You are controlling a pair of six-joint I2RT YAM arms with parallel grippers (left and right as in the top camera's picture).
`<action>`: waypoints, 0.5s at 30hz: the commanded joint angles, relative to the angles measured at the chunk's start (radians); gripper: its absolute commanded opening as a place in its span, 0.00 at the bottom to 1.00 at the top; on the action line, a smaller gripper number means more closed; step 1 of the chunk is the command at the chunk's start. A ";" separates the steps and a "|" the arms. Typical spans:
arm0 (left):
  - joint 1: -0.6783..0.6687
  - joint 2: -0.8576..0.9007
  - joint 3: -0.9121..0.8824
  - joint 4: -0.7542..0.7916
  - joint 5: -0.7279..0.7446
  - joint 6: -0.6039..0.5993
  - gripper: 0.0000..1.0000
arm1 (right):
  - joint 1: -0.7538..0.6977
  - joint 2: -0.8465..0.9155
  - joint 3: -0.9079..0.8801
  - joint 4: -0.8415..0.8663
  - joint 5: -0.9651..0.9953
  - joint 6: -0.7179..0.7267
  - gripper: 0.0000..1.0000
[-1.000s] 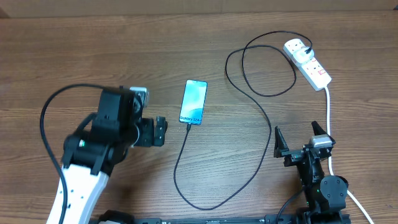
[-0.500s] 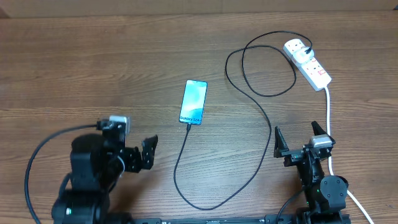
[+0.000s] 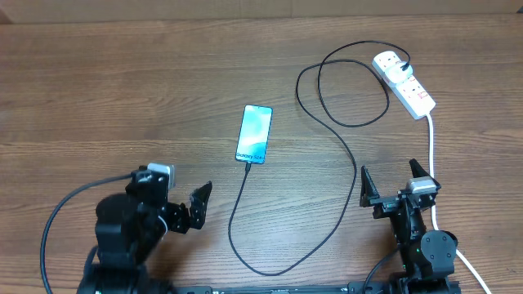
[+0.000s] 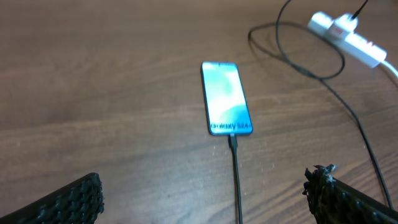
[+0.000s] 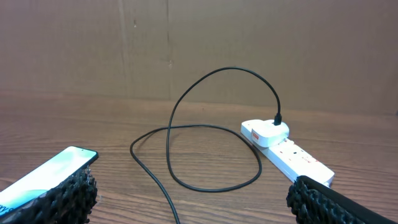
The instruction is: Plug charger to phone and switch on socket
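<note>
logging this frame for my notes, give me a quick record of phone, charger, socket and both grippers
phone: lying flat, screen lit
socket: far right, switch state cannot be told
charger: tip meets phone's near end, other end in socket
left gripper: open, empty, short of the phone
right gripper: open, empty, apart from the socket
</note>
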 commanded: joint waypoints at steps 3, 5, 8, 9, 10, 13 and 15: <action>0.008 -0.152 -0.074 0.043 0.014 0.019 0.99 | -0.004 -0.011 -0.010 0.006 0.009 0.003 1.00; 0.008 -0.204 -0.101 0.066 0.014 0.019 1.00 | -0.004 -0.011 -0.010 0.006 0.009 0.003 1.00; 0.008 -0.276 -0.148 0.112 0.014 0.019 0.99 | -0.004 -0.011 -0.010 0.006 0.009 0.003 1.00; 0.008 -0.293 -0.164 0.128 0.014 0.019 0.99 | -0.004 -0.011 -0.010 0.006 0.009 0.003 1.00; 0.008 -0.311 -0.182 0.150 0.014 0.019 1.00 | -0.004 -0.011 -0.010 0.005 0.009 0.003 1.00; 0.008 -0.346 -0.232 0.208 0.013 0.015 1.00 | -0.004 -0.011 -0.010 0.006 0.009 0.003 1.00; 0.008 -0.370 -0.267 0.245 0.011 0.014 1.00 | -0.004 -0.011 -0.010 0.006 0.009 0.003 1.00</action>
